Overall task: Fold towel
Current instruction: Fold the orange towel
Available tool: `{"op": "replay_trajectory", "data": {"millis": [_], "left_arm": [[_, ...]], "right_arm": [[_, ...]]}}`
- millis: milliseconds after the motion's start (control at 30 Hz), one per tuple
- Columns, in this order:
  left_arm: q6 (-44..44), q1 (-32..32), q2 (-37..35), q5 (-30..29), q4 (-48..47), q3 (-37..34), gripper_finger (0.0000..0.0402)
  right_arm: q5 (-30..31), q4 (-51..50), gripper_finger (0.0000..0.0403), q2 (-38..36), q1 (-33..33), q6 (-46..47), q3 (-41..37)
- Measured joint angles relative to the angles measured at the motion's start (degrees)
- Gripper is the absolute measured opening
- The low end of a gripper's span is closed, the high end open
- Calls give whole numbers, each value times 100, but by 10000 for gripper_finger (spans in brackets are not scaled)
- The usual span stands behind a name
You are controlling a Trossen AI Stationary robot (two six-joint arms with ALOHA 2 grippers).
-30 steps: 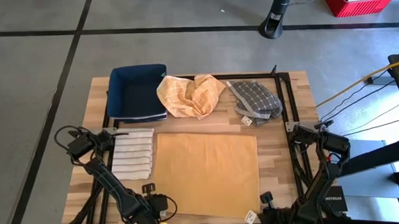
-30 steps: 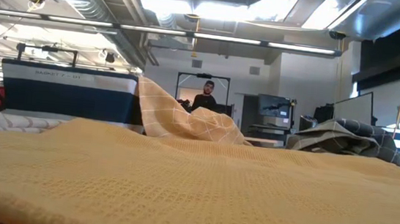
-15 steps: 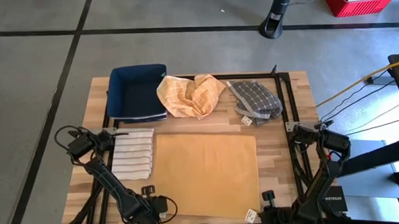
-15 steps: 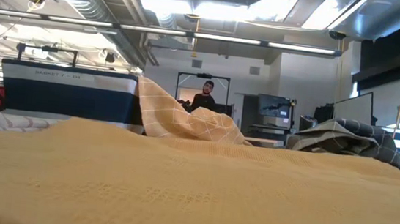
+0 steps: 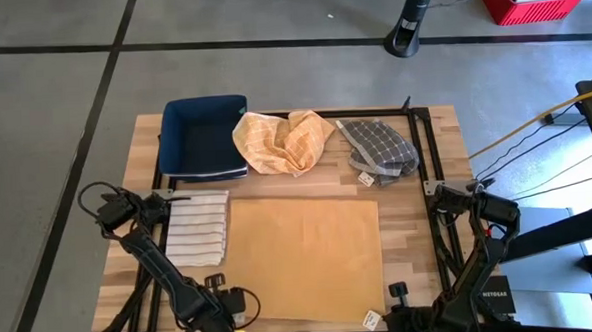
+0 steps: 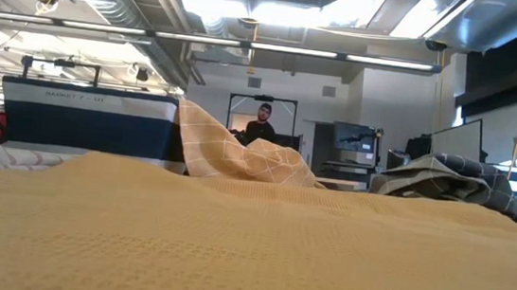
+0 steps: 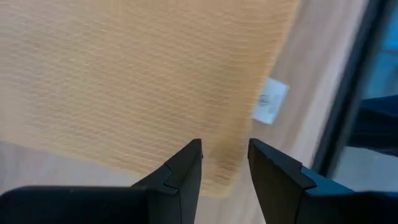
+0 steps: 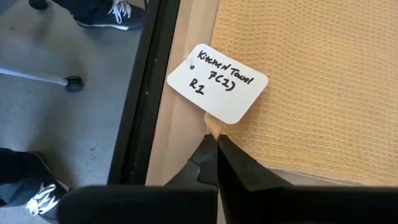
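Observation:
The orange waffle towel [image 5: 305,256] lies spread flat on the wooden table, and fills the foreground of the low view [image 6: 249,239]. My left gripper [image 7: 225,162] is at the towel's near left corner [image 7: 227,183], open, with the corner showing in the gap between its fingers; I cannot tell whether it touches. My right gripper [image 8: 216,149] is at the near right corner, shut on the towel beside a white handwritten tag [image 8: 217,81]. In the high view both grippers [image 5: 226,324] [image 5: 392,307] sit at the table's near edge. My right gripper pinches the towel's near right corner [image 8: 212,129] between its two fingers, right beside the tag. The fingers slant down onto it from the table's near right. A small pucker of cloth rises into the fingertips; the towel otherwise lies flat on the table.
Along the far side stand a navy basket [image 5: 205,137], a crumpled orange checked cloth [image 5: 283,140] and a grey checked cloth [image 5: 378,147]. A folded striped towel [image 5: 197,228] lies left of the orange towel. Black frame rails [image 5: 434,220] run along the table's sides. A person [image 6: 260,124] shows far behind.

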Motion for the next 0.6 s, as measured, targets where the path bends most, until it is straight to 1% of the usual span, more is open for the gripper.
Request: {"op": "replay_trajectory", "data": {"millis": [333, 600], "left_arm": [[-51, -2, 0, -9, 57, -120, 125], [25, -2, 13, 151, 47, -122, 125]], "right_arm": [[7, 2, 1, -6, 2, 66, 2], [46, -2, 1, -8, 1, 64, 4]]}}
